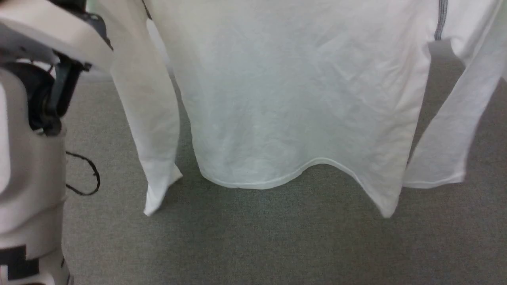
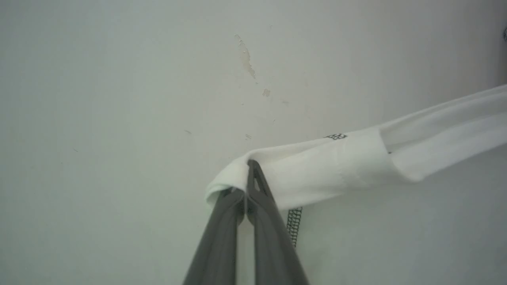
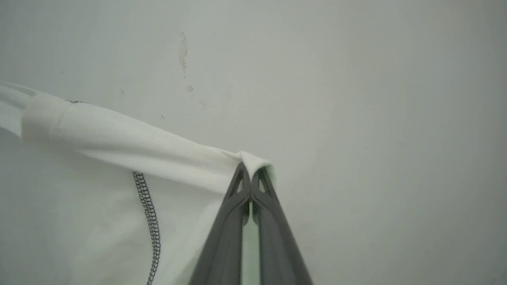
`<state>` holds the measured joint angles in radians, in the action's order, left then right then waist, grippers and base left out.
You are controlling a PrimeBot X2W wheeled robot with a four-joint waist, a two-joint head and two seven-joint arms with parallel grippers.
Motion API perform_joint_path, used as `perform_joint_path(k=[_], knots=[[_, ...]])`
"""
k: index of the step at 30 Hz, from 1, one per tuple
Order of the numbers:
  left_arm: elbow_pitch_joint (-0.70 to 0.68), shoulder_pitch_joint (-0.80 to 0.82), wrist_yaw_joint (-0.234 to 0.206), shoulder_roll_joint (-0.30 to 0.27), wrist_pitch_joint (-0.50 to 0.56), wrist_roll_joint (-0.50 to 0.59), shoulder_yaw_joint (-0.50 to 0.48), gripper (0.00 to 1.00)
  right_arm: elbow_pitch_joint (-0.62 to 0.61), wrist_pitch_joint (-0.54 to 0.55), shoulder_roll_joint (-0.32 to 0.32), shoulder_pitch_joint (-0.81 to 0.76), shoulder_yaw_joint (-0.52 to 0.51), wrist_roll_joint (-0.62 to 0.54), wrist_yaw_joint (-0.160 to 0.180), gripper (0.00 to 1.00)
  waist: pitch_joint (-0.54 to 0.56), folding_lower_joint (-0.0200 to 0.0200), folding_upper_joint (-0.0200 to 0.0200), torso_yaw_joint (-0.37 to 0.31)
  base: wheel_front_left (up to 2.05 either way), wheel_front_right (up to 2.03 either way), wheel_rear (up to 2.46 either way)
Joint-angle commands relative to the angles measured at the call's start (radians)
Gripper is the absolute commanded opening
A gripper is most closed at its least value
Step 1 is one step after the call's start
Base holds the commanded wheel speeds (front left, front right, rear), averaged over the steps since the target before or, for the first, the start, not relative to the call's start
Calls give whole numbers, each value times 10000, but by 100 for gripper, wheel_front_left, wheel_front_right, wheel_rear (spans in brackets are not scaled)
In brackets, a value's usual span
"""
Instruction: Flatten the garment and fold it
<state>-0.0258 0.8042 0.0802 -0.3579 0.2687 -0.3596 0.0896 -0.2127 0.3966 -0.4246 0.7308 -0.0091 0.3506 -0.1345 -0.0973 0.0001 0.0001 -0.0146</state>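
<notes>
Flattening step: the left jaws and right jaws are each pinched shut on a bunched upper edge of the garment [image 1: 297, 99]. It stretches between them and hangs below, seemingly clear of the carpet floor [image 1: 277, 245]. The next move calls for lowering it flat with the jaws kept apart. No writing is readable, only dark stitching [image 3: 148, 213].

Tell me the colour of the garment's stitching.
Dark grey stitching on the garment; right wrist view.

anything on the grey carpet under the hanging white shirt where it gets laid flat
Nothing visible: the grey carpet beneath the large white thin-fabric garment is bare. A thin black cable loop lies further left, by the robot's base.
</notes>
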Motion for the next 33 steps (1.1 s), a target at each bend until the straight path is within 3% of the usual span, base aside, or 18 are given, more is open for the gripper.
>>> perform_joint_path(k=[1, 10, 18, 25, 33], knots=[[475, 493, -11, -206, -61, 57, -151, 0, 413, -39, -198, 514, -74, 62, 38, 0, -563, -1, -1, -76, 0, 0, 0], [4402, 4091, 80, -339, -1353, 673, 153, 0, 4061, -1548, -802, 4261, 1350, 124, 38, 0, -2278, -1, -1, -291, 0, 0, 0], [7055, 6287, 97, -360, -3085, 980, 252, 0, 6588, -3427, -528, 6463, 2477, 40, 38, 0, -3346, -1, -1, -463, 0, 0, 0], [8702, 5792, 260, -71, -4331, 718, 359, 0, 8393, -4348, -100, 6300, 3556, 514, 38, 0, -3736, -1, -1, -324, 0, 0, 0], [9495, 3096, 415, 544, -5163, 61, 339, 0, 9473, -4994, 184, 4067, 4616, 1473, 38, 0, -2833, -1, -1, -10, 0, 0, 0]])
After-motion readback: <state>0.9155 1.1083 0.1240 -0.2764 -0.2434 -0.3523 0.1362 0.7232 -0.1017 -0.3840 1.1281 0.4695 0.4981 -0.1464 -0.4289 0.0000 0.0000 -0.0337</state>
